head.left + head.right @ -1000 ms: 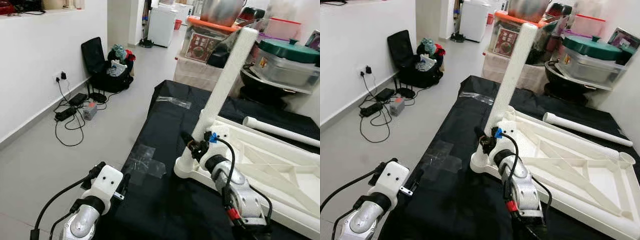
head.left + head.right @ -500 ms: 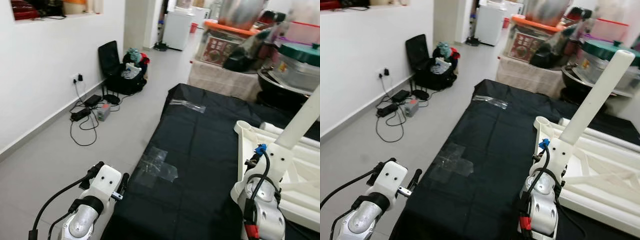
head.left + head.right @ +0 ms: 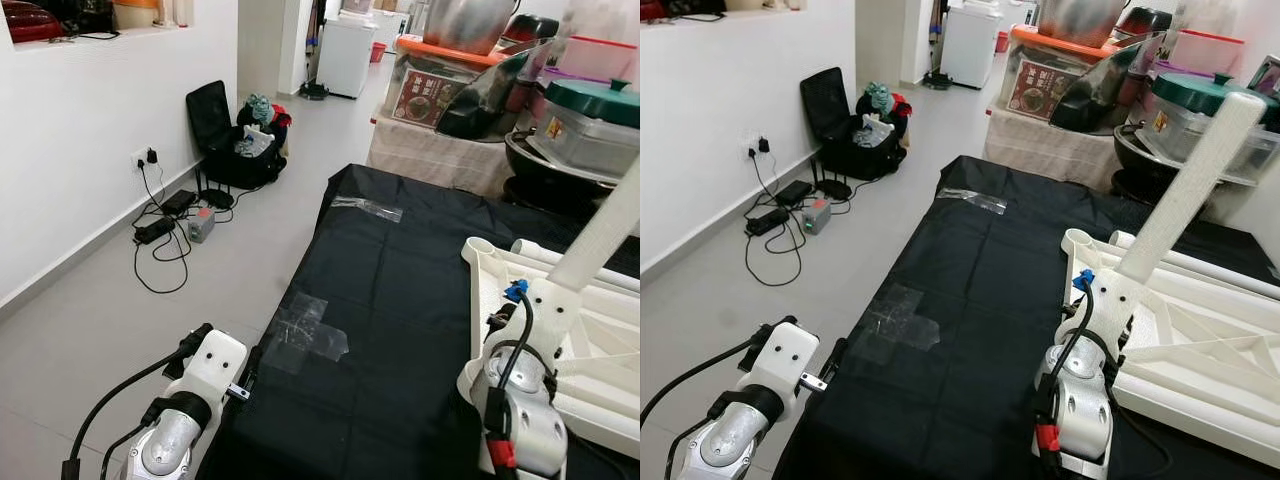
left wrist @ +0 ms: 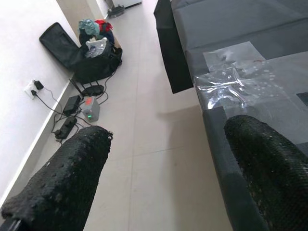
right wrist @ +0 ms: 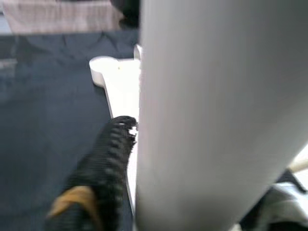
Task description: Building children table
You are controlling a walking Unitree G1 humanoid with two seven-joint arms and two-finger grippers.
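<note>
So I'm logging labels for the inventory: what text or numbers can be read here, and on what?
None can be read.
Red printed box under the orange lid: print too small and blurred.
White table leg, held in the right gripper: no markings visible.

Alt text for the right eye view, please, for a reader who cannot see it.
The right gripper holds a white table leg tilted over the upturned white tabletop on a black-covered surface. The left gripper hangs open beside that surface's edge, above the grey floor.
</note>
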